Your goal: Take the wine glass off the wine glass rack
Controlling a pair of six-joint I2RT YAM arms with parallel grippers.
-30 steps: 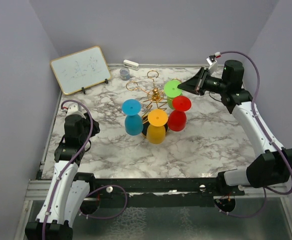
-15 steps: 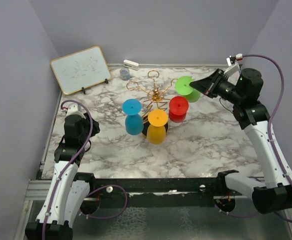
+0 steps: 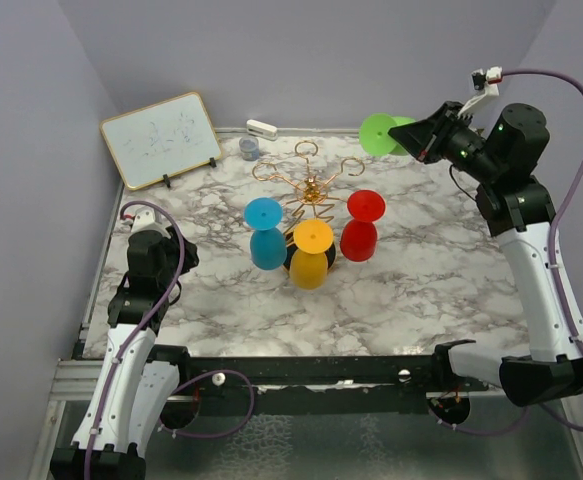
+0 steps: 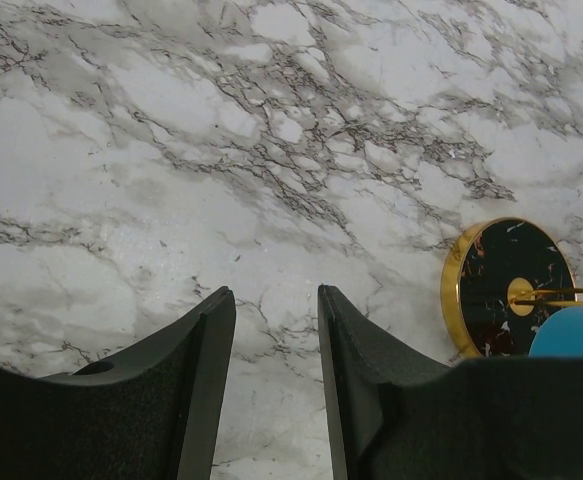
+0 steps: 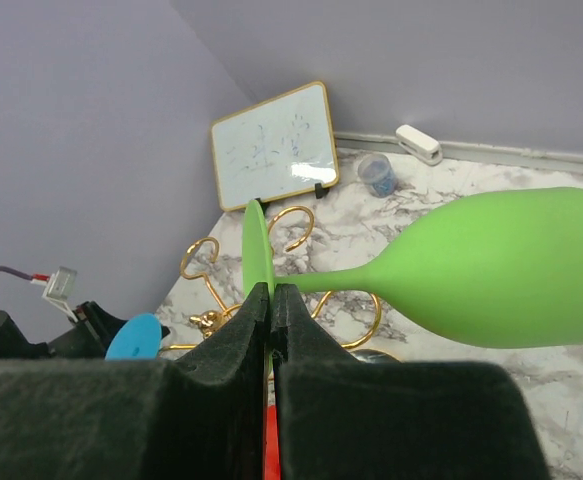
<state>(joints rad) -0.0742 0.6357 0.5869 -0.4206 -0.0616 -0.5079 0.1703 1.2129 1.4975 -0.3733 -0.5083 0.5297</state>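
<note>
The wine glass rack [image 3: 311, 190] stands at the middle of the marble surface [image 3: 421, 280]. Three glasses hang from it bowl-down: a blue glass [image 3: 265, 235] on the left, a yellow glass [image 3: 313, 252] at the front and a red glass [image 3: 359, 225] on the right. Each shows only its flat foot and the side of its bowl from above, so nothing can be seen inside them. Several gold loops at the back of the rack carry nothing.

A small blue cup [image 3: 249, 148] sits at the far edge beside a white stapler [image 3: 261, 128] and a propped whiteboard [image 3: 161, 138]. Its contents cannot be made out.

The green wine glass [image 3: 379, 133] is off the rack, in the air at the upper right of the overhead frame and tilted. The right gripper [image 3: 423, 140] has its jaws clenched on the stem next to the foot. In the right wrist view the bowl [image 5: 491, 270] points right.

The left gripper [image 4: 276, 330] hangs over bare marble at the left with its jaws parted and nothing between them. The rack's black base [image 4: 491, 280] is at the right edge of its view.

One second ago the green glass hung on the rack just behind the red one. Half a second ago it was drawn out to the right. Now it is higher and well apart from the rack. The left arm has not moved.
</note>
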